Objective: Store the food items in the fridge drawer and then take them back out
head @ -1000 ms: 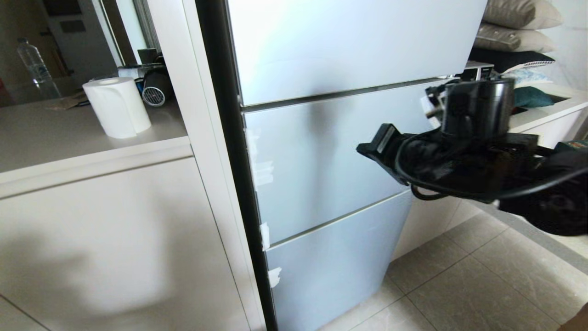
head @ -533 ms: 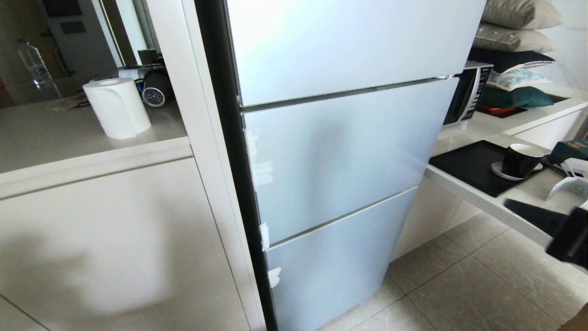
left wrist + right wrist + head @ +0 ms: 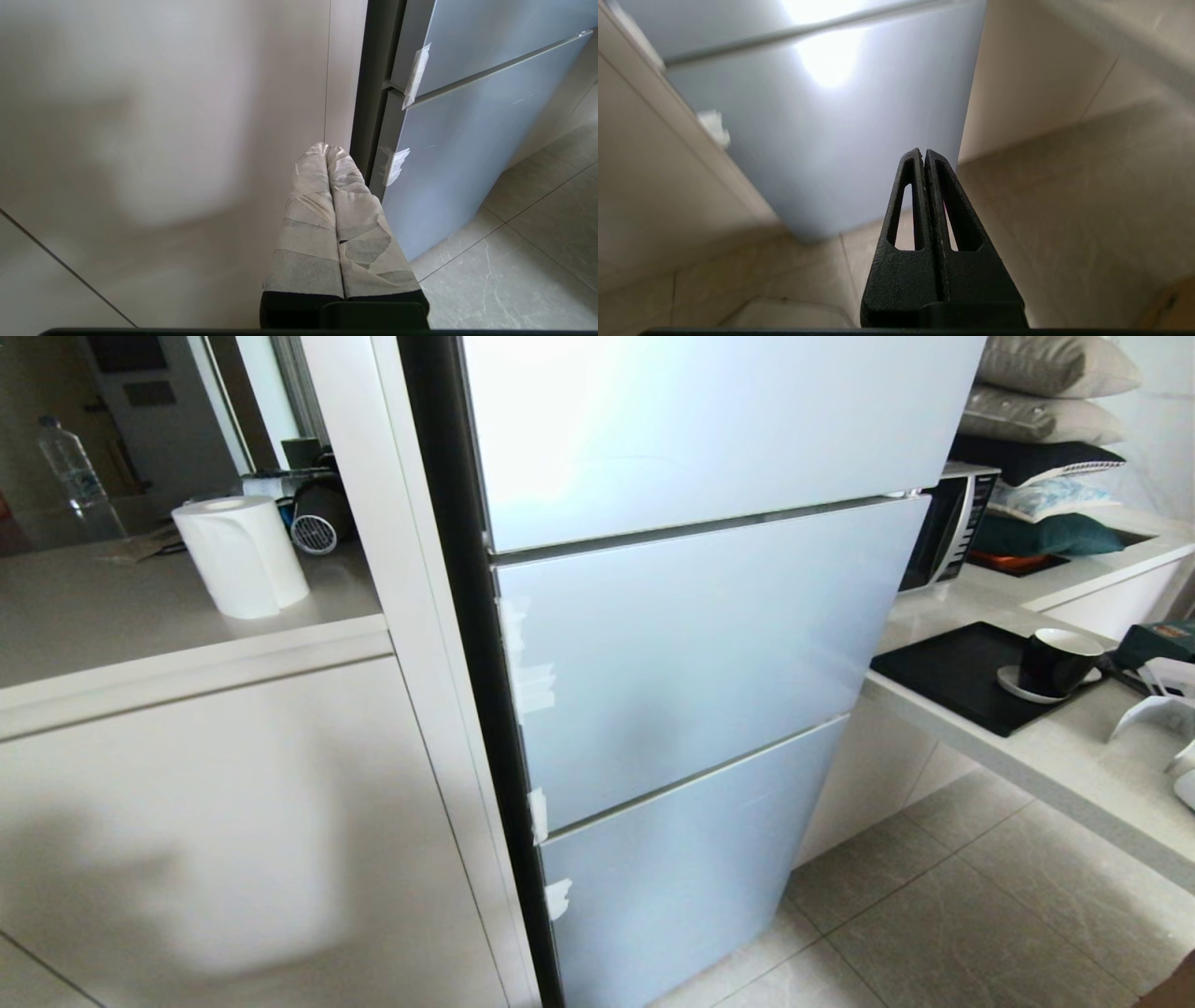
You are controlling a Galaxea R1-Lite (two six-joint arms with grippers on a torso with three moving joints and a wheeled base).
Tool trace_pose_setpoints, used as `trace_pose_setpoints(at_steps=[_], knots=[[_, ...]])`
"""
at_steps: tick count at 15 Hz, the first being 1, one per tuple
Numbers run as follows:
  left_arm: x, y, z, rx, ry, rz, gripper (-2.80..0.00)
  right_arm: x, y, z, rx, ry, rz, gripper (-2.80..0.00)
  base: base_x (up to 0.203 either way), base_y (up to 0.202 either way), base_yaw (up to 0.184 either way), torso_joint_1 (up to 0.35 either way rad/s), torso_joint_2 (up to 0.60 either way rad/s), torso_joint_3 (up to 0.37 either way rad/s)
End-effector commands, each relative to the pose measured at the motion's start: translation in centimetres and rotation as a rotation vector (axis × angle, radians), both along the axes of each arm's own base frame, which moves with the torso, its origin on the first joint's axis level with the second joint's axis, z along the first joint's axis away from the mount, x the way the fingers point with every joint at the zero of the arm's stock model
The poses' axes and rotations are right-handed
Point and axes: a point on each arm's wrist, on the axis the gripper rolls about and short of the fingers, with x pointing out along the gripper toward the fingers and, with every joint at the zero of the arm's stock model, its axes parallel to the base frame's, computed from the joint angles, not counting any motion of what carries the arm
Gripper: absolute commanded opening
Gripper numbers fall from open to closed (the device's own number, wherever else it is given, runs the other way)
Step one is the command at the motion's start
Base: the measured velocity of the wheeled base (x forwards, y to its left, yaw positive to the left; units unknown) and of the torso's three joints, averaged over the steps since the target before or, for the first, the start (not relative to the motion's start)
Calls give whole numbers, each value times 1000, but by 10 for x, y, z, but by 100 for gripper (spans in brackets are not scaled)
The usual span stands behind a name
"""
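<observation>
A pale blue fridge (image 3: 691, 644) stands before me with all of its doors closed. The fridge drawer and the food items are out of view. Neither arm shows in the head view. My left gripper (image 3: 326, 148), its fingers wrapped in white tape, hangs low and shut beside the fridge's lower left corner. My right gripper (image 3: 923, 153) is black, shut with nothing in it, and points nearly level near the fridge's lower right corner (image 3: 817, 233).
A white cabinet (image 3: 215, 821) with a paper towel roll (image 3: 241, 555) on top stands left of the fridge. To the right, a counter (image 3: 1055, 756) carries a black mat, a black cup (image 3: 1053, 663) and a microwave (image 3: 948, 527). Grey floor tiles (image 3: 943, 924) lie below it.
My right arm, raised in front of the fridge's middle door a second ago, has dropped down and to the right, out of the head view. The fridge has not changed.
</observation>
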Motion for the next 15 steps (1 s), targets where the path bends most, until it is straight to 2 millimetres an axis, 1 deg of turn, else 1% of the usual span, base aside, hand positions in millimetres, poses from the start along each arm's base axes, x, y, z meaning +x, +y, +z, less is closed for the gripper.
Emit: trace_pose_setpoints(at_steps=[1,2,3,5,15], knots=[[0,0,0,0,-2,0,-280,-15,0,-12,4,-120,-23,-280,0,0,0,0,0,0],[0,0,0,0,-2,0,-280,-20,0,-13,-5,-184,-38,-280,0,0,0,0,0,0],[0,0,0,0,-2,0,-280,-22,-1,-15,-21,-210,-74,-280,0,0,0,0,0,0],[0,0,0,0,-2,0,-280,-22,-2,-18,-36,-186,-110,-280,0,0,0,0,0,0],[0,0,0,0,-2,0,-280,-22,-2,-18,-43,-185,-110,-280,0,0,0,0,0,0]])
